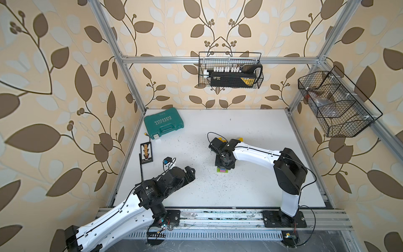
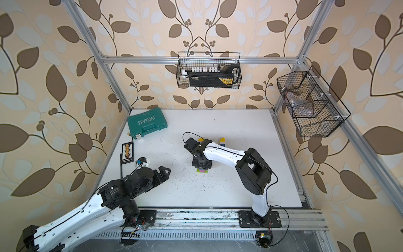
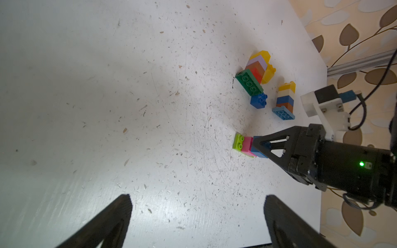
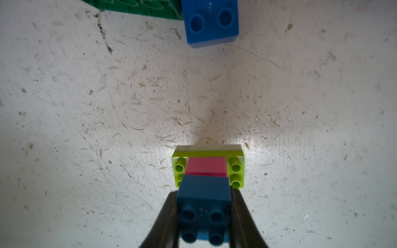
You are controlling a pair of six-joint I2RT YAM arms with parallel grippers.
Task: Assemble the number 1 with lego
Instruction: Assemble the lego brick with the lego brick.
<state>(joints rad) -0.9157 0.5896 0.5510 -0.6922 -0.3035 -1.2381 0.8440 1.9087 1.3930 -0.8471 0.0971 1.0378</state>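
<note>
On the white table stands a small lego stack: a lime oblong brick (image 4: 207, 150), a pink brick (image 4: 206, 168) on it and a blue square brick (image 4: 204, 184) on top. My right gripper (image 4: 203, 194) points straight down and is shut on the blue brick's sides; the left wrist view shows the same grip (image 3: 257, 142). Beyond it lie a loose blue brick (image 3: 258, 100), a green-based stack (image 3: 255, 70) and a light-blue-based stack (image 3: 284, 101). My left gripper (image 3: 198, 198) hovers open and empty to the stack's left (image 1: 192, 173). In both top views the right wrist hides most of the stack (image 1: 222, 170).
A teal tool case (image 1: 163, 123) lies at the back left. A black card of small parts (image 1: 146, 152) sits by the left edge. Wire baskets hang on the back wall (image 1: 230, 71) and the right wall (image 1: 335, 104).
</note>
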